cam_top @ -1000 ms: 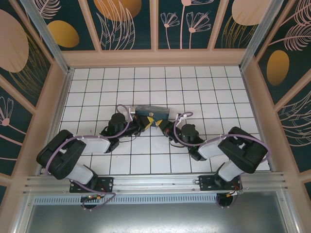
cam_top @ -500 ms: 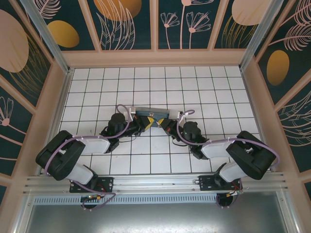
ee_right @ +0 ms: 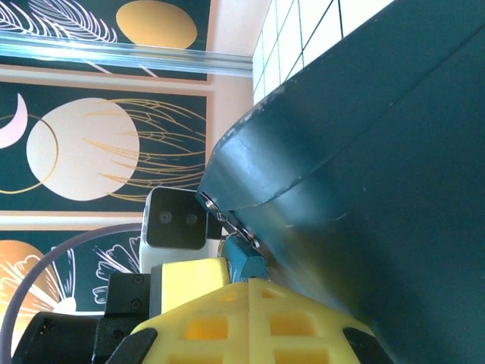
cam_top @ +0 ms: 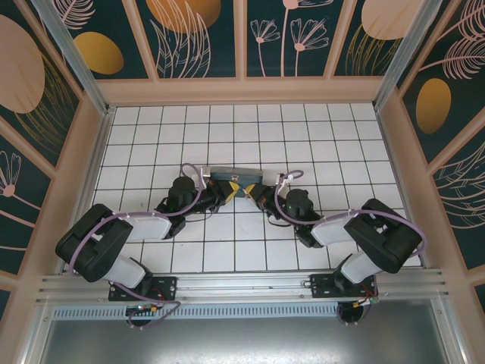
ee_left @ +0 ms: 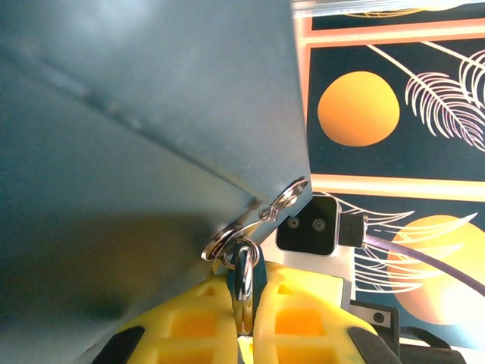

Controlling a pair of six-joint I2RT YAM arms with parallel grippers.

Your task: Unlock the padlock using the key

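The left arm [cam_top: 114, 235] has hardly moved in the last second. The left gripper [ee_left: 243, 297] is pressed together on the padlock, at its silvery shackle and blue body. The padlock hangs on the box's metal latch. The box [cam_top: 227, 174] behind the grippers seems to have slid slightly left. The padlock [ee_right: 242, 262] sits at the tip of the right gripper [ee_right: 254, 292], whose fingers are closed, apparently pinching the thin key. The right arm [cam_top: 371, 231] has changed most: its elbow swung outward, then came partway back, while the gripper kept its place at the centre.

I judge this to be the right wrist working the key against a lock held steady, so the task is at seating or turning the key. Whether the key is fully in, or the shackle free, cannot be told.

On the left, the wall [cam_top: 76, 174] is well apart from the arm. At the centre it is cramped. The grippers meet nose to nose, and the box edge is touching or just beside the shackle and fingertips. There is no room to go forward. Bare floor [cam_top: 227, 250] lies open on the near side, so pulling back looks safest. On the right, the elbow has room before the far wall [cam_top: 402, 167].
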